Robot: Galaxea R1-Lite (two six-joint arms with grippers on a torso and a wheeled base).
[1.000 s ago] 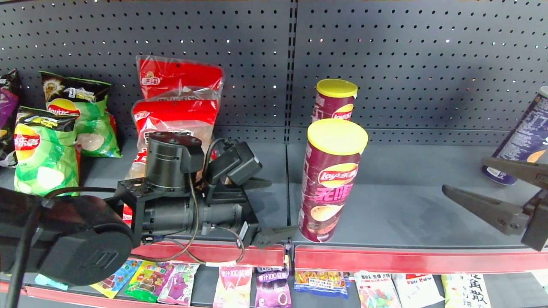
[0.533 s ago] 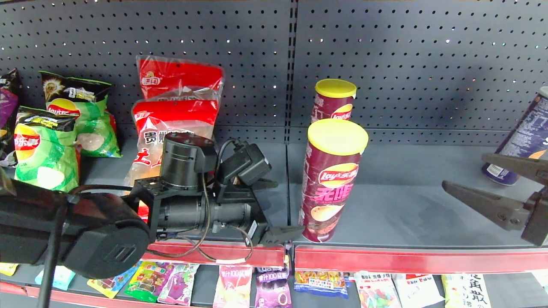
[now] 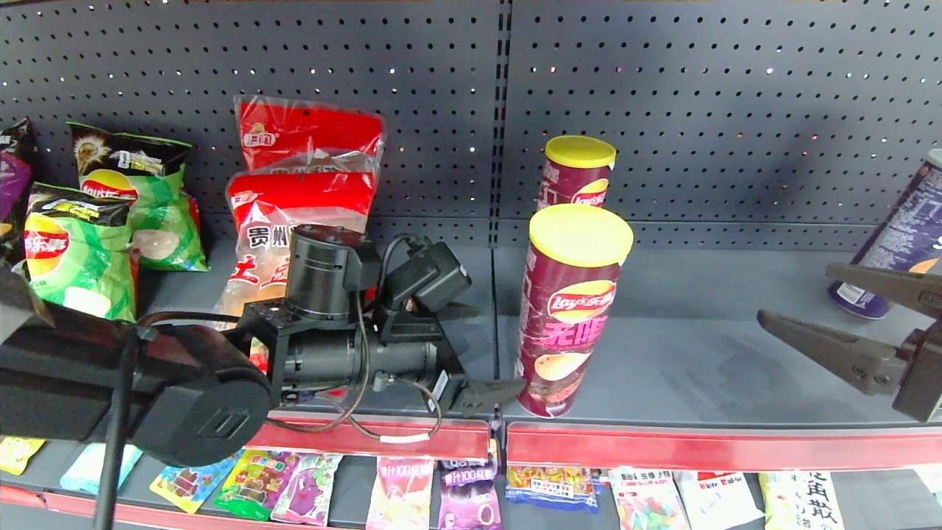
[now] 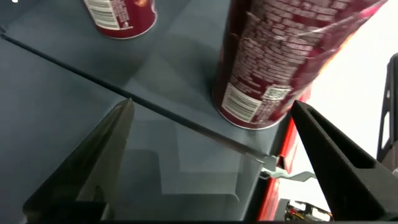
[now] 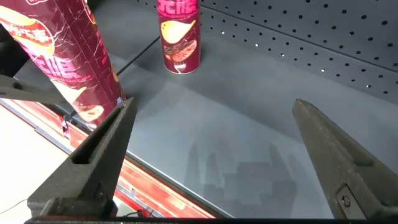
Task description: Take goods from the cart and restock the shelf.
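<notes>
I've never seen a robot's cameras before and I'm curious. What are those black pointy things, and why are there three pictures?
The black pointy things are the robot's two grippers, its hands. One picture comes from a camera on its head, facing a shop shelf; the other two come from cameras on its wrists. The left gripper is open beside the front purple can. The right gripper is open over bare shelf. Neither holds anything. A second purple can stands behind, and green chip bags stand further left.

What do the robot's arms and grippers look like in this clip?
Left arm: black, cylindrical joints, a boxy wrist camera, loose black cables with a white tag. Left gripper and right gripper have dark, tapered wedge fingers; the right's show screw heads.
</notes>
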